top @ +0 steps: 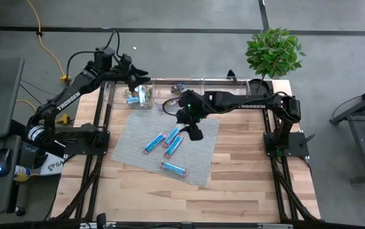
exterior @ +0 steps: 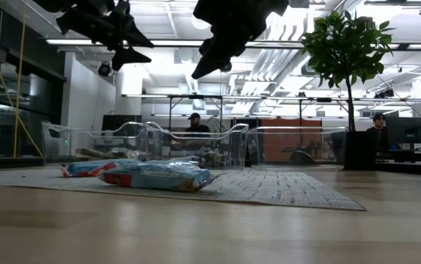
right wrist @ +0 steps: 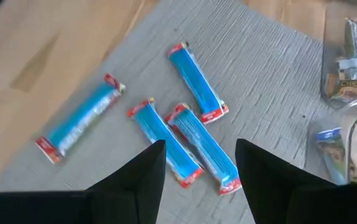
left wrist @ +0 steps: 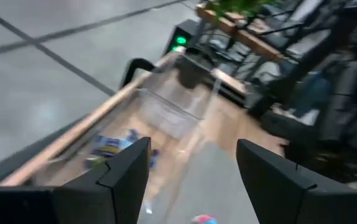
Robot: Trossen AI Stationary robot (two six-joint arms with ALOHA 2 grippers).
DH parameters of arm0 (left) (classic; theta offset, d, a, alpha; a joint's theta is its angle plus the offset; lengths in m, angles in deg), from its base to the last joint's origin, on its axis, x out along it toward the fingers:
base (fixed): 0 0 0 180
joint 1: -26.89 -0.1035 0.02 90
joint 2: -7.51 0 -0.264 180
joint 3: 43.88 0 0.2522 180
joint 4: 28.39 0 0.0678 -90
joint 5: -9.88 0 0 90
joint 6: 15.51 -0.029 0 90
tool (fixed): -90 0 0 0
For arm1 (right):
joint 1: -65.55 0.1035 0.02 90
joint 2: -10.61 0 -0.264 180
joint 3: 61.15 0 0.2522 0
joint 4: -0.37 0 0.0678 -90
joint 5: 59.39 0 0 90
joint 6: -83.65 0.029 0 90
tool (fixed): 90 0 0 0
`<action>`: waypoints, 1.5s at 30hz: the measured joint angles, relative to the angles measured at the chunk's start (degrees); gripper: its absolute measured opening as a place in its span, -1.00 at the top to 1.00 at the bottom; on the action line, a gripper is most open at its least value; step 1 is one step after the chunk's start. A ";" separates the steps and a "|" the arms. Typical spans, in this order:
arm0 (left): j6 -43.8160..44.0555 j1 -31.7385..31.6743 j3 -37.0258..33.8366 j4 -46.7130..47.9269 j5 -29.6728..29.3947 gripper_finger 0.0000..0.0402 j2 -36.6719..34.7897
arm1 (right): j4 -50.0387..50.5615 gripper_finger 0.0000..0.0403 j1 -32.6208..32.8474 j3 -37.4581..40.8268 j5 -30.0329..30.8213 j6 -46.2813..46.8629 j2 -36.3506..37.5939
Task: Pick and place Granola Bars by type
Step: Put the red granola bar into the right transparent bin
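two bars at risk of being pinched together

the four bright blue granola bars with red ends (right wrist: 194,81) lie on the grey woven mat (top: 131,143), two of them touching. a descent by the right gripper (right wrist: 200,165), fingers spread and empty, directly above that pair could catch both. the left gripper (left wrist: 191,168) is held released over the clear plastic bin (top: 116,95), where other bars rest.

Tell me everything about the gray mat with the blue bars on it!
The gray mat is a thin, flat rectangle that looks like woven fabric with fine ribs. It lies turned at a slant on the wooden table, near the clear bins. Four blue granola bars with red ends lie on it, three bunched close and one apart. The right end effector hovers above it, open, not touching.
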 joint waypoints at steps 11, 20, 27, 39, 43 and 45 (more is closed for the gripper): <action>0.93 -0.04 0.00 -0.22 2.40 -0.16 -4.64 | 4.07 0.12 3.28 -0.67 1.82 -0.80 -5.18; 1.19 -4.67 0.00 1.47 4.49 -0.16 -11.26 | 19.17 0.18 4.58 -18.69 1.62 -5.23 -16.22; 0.06 -8.03 0.00 6.39 8.09 -0.16 -15.49 | 25.21 0.07 3.94 -24.48 -6.25 -8.49 -23.27; -3.03 -8.26 0.00 13.52 8.60 -0.16 -17.18 | 18.46 -0.14 5.30 -23.47 -2.40 -17.38 -27.48; -3.16 -8.26 0.00 13.49 8.60 -0.16 -17.18 | 15.53 -0.14 5.95 -23.54 0.63 -18.94 -27.40; -3.18 -8.26 0.00 13.52 8.60 -0.16 -17.18 | 14.96 -0.14 6.36 -23.52 1.98 -19.99 -27.43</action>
